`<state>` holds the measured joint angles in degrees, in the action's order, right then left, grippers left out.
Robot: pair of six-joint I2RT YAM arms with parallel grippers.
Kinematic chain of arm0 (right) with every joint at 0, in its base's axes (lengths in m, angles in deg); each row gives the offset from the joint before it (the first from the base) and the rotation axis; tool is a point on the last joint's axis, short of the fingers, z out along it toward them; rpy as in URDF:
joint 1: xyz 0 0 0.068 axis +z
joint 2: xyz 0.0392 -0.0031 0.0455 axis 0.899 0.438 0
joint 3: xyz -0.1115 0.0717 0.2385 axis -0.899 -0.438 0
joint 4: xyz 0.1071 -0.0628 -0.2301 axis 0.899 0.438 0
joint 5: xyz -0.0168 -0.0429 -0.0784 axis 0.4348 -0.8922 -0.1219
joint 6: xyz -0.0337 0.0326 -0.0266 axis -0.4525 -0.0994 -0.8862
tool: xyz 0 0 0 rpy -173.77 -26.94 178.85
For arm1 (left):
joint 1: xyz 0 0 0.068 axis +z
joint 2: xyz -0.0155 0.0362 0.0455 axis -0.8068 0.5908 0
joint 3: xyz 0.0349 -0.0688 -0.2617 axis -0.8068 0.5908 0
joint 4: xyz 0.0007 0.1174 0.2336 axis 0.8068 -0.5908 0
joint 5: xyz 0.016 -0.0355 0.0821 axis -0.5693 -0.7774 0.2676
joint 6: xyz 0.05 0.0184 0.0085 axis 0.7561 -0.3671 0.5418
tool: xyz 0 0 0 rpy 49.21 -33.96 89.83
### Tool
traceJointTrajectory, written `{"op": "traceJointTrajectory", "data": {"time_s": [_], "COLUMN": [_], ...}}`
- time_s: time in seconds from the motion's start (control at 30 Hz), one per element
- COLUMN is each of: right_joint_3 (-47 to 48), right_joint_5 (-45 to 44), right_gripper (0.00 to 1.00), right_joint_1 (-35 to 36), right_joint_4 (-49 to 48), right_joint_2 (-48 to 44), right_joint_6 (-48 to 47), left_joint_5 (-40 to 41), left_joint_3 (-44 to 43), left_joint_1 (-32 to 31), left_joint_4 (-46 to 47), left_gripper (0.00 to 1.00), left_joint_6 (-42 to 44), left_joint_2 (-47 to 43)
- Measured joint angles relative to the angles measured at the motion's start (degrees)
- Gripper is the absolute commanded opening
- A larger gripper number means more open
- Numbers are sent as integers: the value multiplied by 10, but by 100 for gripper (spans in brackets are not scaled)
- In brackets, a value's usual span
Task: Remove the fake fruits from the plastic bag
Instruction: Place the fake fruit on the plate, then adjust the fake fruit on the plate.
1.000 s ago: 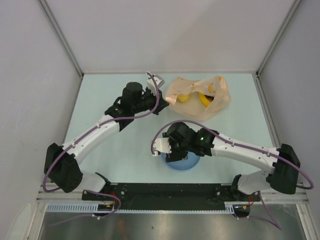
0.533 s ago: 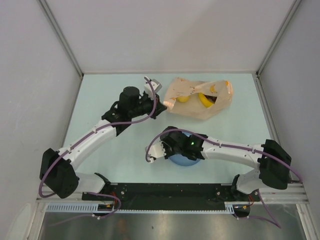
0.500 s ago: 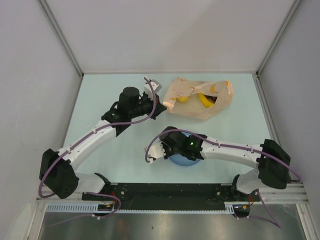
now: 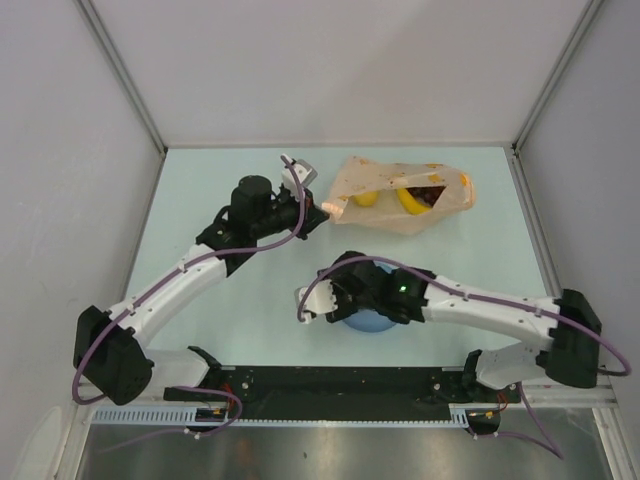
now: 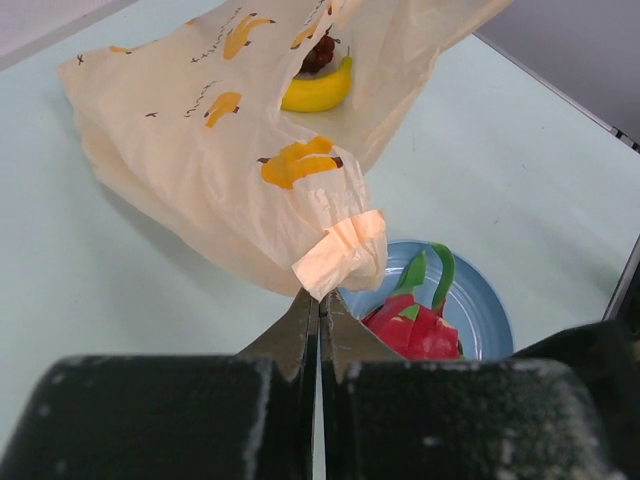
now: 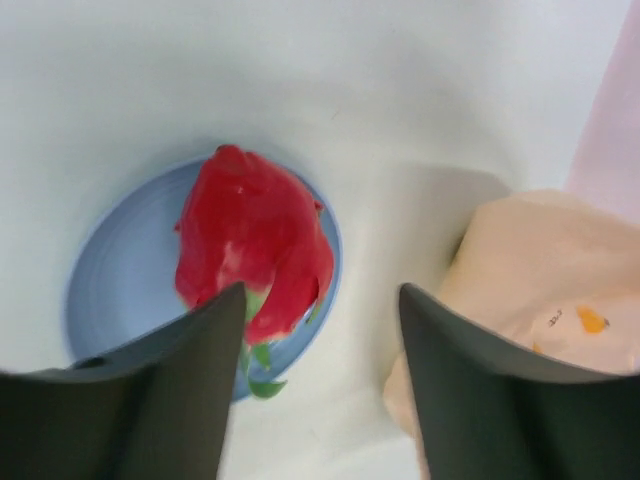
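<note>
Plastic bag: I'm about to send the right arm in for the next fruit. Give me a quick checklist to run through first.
1. Left gripper holding the plastic bag: ok, jaws shut on its folded edge.
2. Right gripper free: ok, jaws apart, gripping nothing, above the blue plate.
3. Dragon fruit out of the bag: ok, it lies on the plate.
4. Bag emptied: not ok, the banana, grape bunch and yellow roundish fruit are inside.
5. Bag mouth open wide enough for the right fingers: cannot tell.
</note>
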<state>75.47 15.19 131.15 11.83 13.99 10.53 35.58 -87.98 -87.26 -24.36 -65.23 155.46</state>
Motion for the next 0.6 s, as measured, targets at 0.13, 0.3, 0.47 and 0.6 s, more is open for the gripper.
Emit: {"op": "traceJointTrajectory", "data": {"time_s": [0.13,0.3,0.47,0.6], "right_joint_3": [21,30,30,22], "right_joint_5": [76,173,232,260], "right_gripper": [100,99,85,79], "right_joint_1": [-48,-196,-275,-294], "right_joint_4": [89,151,163,158], "right_joint_2": [-87,-84,-10,31], "right_joint_6": [65,115,102,62], "left_joint_5": [-2,-7,-12,-13], "left_joint_3": [0,0,-1,-7], "left_joint_1": [11,17,20,26], "left_joint_4": [0,-3,-6,-11], "left_gripper": [0,0,0,0], "left_joint_6": [0,-1,-1,-1], "left_joint_2": [-2,-2,-2,0]}}
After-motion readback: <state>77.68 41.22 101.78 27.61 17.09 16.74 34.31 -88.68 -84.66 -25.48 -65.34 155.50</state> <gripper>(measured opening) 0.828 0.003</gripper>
